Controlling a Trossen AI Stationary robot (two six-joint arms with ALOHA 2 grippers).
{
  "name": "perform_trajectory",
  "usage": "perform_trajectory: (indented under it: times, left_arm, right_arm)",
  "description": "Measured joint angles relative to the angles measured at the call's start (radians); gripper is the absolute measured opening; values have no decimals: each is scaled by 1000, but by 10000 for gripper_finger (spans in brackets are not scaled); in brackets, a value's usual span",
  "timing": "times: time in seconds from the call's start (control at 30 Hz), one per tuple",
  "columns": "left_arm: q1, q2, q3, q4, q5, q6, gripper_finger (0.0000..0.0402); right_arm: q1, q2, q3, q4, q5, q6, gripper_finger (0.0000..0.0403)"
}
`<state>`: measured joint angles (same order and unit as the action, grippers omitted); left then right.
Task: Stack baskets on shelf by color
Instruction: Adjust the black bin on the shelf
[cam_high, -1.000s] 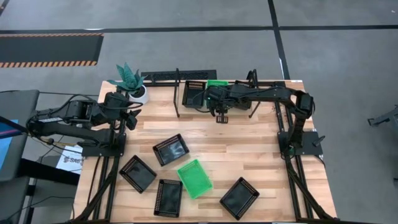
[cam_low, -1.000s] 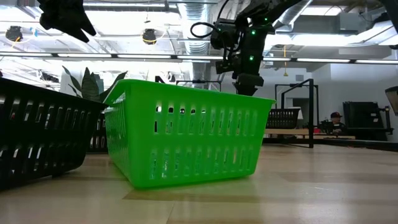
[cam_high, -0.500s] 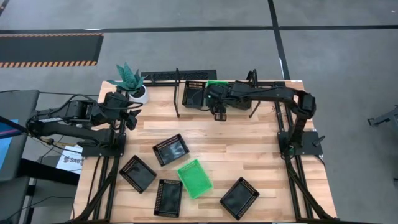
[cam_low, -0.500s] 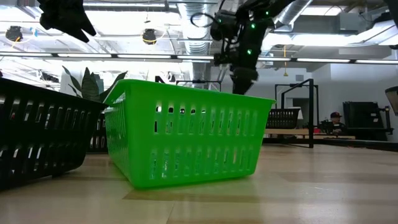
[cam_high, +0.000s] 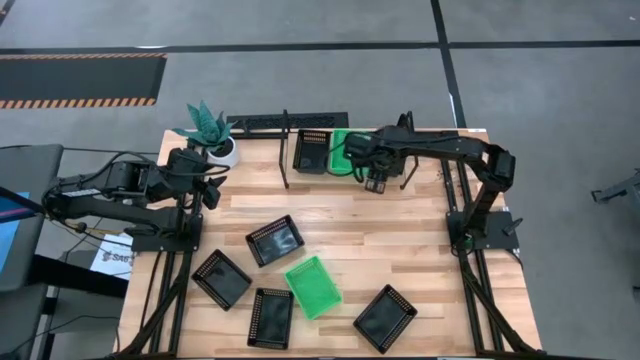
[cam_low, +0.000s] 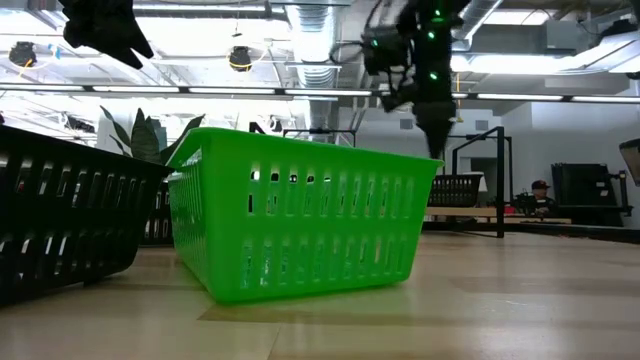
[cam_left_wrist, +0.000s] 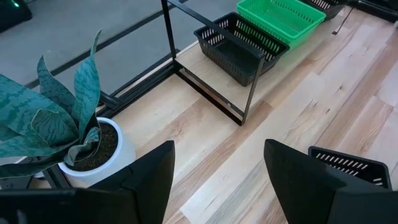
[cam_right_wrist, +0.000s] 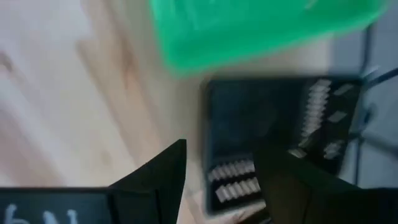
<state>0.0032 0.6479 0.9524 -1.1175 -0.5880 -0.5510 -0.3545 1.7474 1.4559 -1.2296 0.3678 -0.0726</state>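
The shelf (cam_high: 286, 150) stands at the table's far edge. On its base sit a black basket (cam_high: 312, 150), a green basket (cam_high: 343, 148) and, to the right of that, another black basket (cam_right_wrist: 280, 124). My right gripper (cam_high: 377, 181) hovers open just in front of the shelf, over the right black basket's near rim, fingers pointing steeply down and touching nothing. Several black baskets, one of them (cam_high: 274, 240), and one green basket (cam_high: 313, 286) lie loose on the near half of the table. My left gripper (cam_left_wrist: 217, 180) waits open and raised at the table's far left.
A teal plant in a white pot (cam_high: 222, 150) stands at the far left corner, beside the left arm. Bare wood lies between the shelf and the loose baskets. In the low view the loose green basket (cam_low: 300, 225) fills the foreground.
My right gripper has moved toward the table's right edge along the shelf's front, risen a little and tipped more steeply down. The green basket on the shelf, half hidden under the arm before, now shows. The baskets have not moved.
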Motion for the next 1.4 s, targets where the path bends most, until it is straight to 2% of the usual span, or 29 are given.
perform_trajectory:
  times: [0.3,0.87,1.0,1.27,1.33,1.4]
  left_arm:
    - [0,0,0,0,0,4,236]
    - [0,0,0,0,2,-11,236]
    - [0,0,0,-1,0,-11,236]
    - [0,0,0,0,-11,-12,236]
    - [0,0,0,0,-11,-12,236]
    - [0,0,0,0,-11,-12,236]
  right_arm:
    - [-33,-111,-184,162,-50,-12,204]
    - [-96,-123,-317,366,-82,-107,188]
    - [-99,-123,-316,371,-82,-128,152]
    - [-97,-123,-316,365,-81,-153,26]
    - [-90,-123,-315,365,-81,-166,12]
    - [-84,-123,-315,365,-80,-173,17]
